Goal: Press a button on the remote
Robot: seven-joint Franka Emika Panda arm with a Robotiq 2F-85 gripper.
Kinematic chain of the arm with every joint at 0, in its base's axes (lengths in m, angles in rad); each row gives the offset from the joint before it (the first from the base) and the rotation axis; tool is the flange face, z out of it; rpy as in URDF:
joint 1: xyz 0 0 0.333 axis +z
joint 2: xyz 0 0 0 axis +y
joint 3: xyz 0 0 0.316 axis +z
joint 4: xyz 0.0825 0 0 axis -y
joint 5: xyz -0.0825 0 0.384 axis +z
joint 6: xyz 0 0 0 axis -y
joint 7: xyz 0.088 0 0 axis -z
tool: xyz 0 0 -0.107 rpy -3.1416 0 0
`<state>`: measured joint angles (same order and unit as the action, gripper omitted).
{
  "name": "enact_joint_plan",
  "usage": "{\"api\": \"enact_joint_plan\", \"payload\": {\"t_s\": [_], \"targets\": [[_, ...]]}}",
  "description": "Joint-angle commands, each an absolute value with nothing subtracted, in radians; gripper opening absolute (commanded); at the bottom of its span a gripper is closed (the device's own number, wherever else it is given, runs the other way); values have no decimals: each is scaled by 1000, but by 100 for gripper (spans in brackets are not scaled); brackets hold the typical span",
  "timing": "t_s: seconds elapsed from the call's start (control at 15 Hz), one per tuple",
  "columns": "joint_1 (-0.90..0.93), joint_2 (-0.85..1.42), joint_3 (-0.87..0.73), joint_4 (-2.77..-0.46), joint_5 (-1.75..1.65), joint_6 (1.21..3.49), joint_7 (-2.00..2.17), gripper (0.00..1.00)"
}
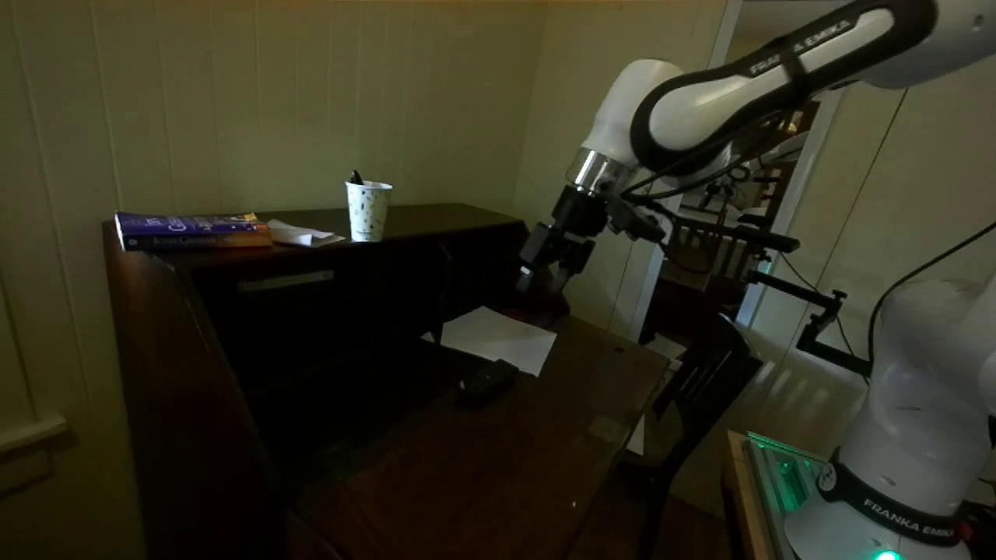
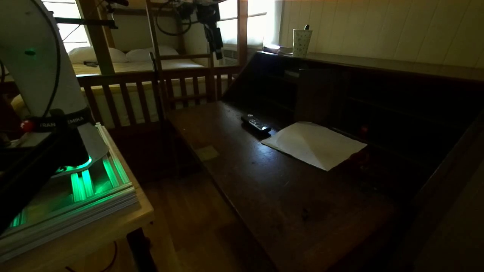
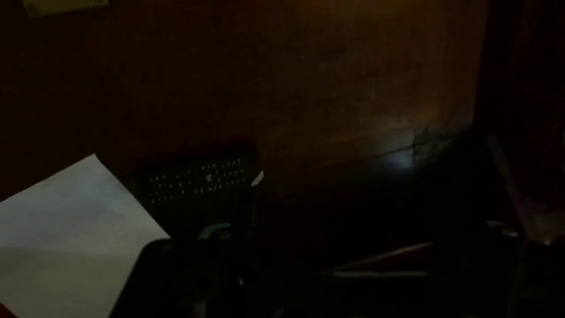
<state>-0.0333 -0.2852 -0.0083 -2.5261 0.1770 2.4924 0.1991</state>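
The remote (image 1: 489, 381) is a dark oblong block lying flat on the brown desk (image 1: 467, 467), beside a white sheet (image 1: 498, 338). It also shows in an exterior view (image 2: 256, 124), with light glinting on its buttons. In the wrist view the remote (image 3: 198, 179) lies left of centre with rows of small pale marks, partly behind the dark left finger. My gripper (image 1: 542, 280) is open and empty, in the air well above the desk, over the side of the remote away from the sheet. In the wrist view the gripper (image 3: 379, 203) is very dark; its fingers stand wide apart.
The desk has a raised hutch with dark compartments behind the remote. On its top stand a patterned cup (image 1: 369, 211) holding a dark item, a purple book (image 1: 191, 232) and crumpled paper (image 1: 302, 233). A dark chair (image 1: 712, 381) stands by the desk's front edge.
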Motion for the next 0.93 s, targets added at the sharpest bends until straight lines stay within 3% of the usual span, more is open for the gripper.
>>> {"api": "enact_joint_plan", "payload": {"t_s": [0.0, 0.4, 0.67, 0.87], "targets": [[-77, -84, -1, -2430, 131, 2653, 311, 100], [-109, 110, -77, -2337, 12, 2682, 476, 100], [-106, 206, -104, -2283, 114, 2658, 427, 100], [-93, 191, -122, -2314, 92, 2685, 430, 100]]}}
